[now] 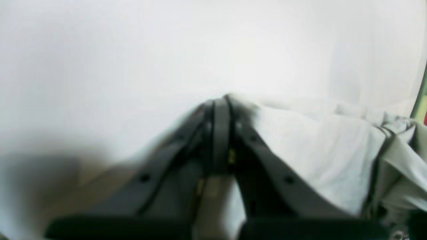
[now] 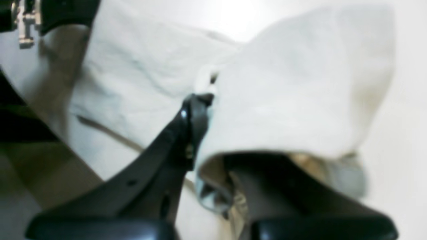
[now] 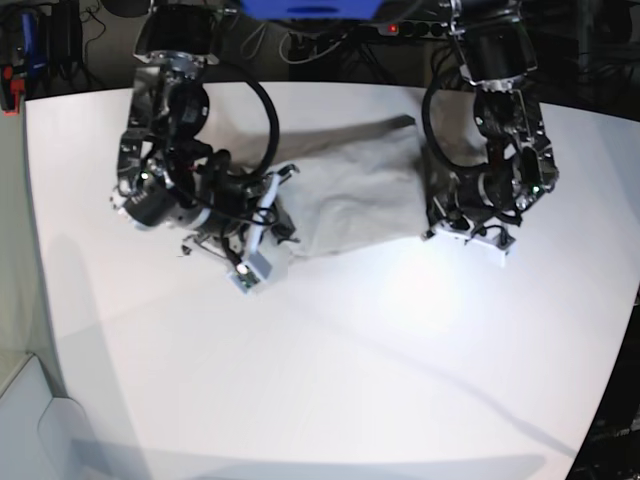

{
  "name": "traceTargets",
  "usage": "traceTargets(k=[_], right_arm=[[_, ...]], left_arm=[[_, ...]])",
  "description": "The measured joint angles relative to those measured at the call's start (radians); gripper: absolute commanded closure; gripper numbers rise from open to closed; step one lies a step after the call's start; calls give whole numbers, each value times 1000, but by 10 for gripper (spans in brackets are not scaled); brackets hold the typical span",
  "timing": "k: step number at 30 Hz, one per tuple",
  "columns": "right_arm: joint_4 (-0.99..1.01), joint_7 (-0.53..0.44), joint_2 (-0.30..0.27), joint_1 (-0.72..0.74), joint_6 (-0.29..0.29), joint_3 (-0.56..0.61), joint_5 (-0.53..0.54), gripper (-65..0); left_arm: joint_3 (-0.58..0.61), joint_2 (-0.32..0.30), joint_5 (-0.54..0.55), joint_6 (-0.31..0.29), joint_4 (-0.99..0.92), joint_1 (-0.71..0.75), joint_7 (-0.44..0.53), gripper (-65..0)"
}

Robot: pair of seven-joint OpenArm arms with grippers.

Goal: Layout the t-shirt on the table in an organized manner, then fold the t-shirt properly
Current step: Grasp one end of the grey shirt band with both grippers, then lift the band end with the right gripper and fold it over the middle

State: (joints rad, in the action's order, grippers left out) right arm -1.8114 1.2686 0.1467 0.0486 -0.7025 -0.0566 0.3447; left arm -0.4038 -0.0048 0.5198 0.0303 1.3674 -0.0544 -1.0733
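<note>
Your right gripper sat at the scene's left, on the near left corner of the t-shirt, its jaws pinched on a fold of cloth that draped over one finger. The shirt lay stretched between both arms on the far half of the white table. At the right, your left gripper was clamped tight on the shirt's edge, low to the table.

Left gripper: jaws pressed together, cloth pinched at the tips.
Right gripper: jaws nearly closed, clamped on fabric.
Arms: left low, right raised.
</note>
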Motion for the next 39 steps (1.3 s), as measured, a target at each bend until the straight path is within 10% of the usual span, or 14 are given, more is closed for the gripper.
traceTargets(k=[27,39], right_arm=[[100,-246,-19,-40,0,398,-143,0],[167,-300,-21,-35,0,400,-147,-12]], left_arm=[[-3,5,-38,15,75,29,-42,0],[-293,-3,-79,29,174,96,-60,0]])
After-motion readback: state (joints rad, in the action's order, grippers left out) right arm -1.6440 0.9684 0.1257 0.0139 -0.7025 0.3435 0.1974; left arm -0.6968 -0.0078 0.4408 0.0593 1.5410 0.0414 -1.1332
